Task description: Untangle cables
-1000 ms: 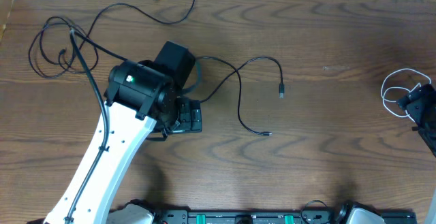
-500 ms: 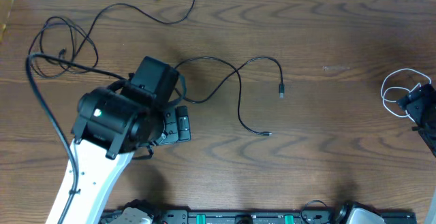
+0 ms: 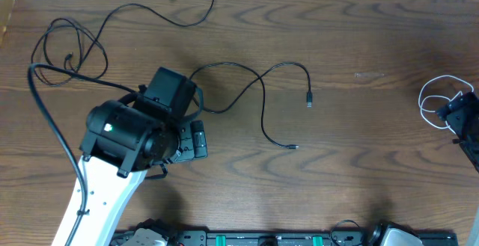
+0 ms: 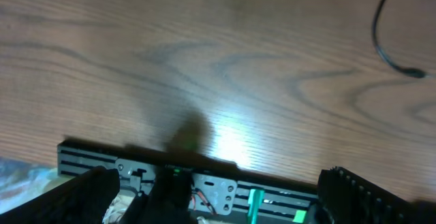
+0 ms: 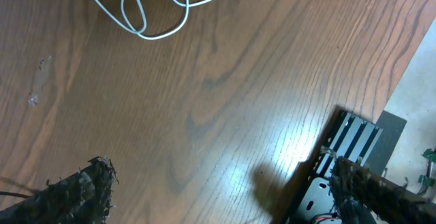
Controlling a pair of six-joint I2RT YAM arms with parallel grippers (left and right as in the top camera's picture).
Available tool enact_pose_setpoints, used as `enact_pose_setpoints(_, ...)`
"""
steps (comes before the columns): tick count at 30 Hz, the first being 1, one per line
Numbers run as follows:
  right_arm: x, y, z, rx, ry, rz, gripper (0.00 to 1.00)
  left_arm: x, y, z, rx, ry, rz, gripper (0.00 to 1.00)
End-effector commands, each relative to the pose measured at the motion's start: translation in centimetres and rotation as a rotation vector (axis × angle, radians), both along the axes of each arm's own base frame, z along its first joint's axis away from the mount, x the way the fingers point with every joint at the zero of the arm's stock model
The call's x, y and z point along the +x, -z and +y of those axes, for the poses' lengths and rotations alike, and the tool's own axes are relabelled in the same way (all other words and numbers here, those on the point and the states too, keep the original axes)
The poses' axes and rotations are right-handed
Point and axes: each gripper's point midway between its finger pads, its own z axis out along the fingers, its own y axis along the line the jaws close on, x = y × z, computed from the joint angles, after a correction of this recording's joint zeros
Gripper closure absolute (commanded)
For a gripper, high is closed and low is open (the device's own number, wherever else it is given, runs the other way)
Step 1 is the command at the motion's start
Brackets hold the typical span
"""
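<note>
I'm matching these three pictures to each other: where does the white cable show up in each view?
Overhead: the white cable lies looped at the far right edge.
Left wrist: not in it.
Right wrist: looped along the top, left of centre.
Shared landmark: the black rail at the bottom overhead, also low in both wrist views.

- A brown wooden table point(image 3: 374, 164) holds everything
- Tangled black cables point(image 3: 73, 28) lie in loops on it at the far left corner
- A long black cable point(image 3: 263, 108) bends across the middle, with two small plugs showing
- A white cable point(image 5: 151, 37) lies curled up by the right edge
</note>
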Motion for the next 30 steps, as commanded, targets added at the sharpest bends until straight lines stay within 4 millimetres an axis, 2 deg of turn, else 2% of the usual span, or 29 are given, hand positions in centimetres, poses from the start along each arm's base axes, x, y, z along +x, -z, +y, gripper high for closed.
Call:
enact_pose_setpoints(1, -0.2, -0.1, -0.2, -0.006, 0.021, -0.003, 0.01, -0.5, 1.0, 0.7, 0.033, -0.023, 0.030, 0.02)
enact_pose_setpoints(13, -0.2, -0.1, -0.2, -0.006, 0.021, -0.003, 0.01, 0.2, 2.7, 0.3, 0.030, -0.041, 0.031, 0.02)
enact_pose_setpoints(30, -0.2, -0.1, -0.2, -0.006, 0.021, -0.003, 0.01, 1.4, 3.2, -0.3, 0.017, -0.067, 0.016, 0.02)
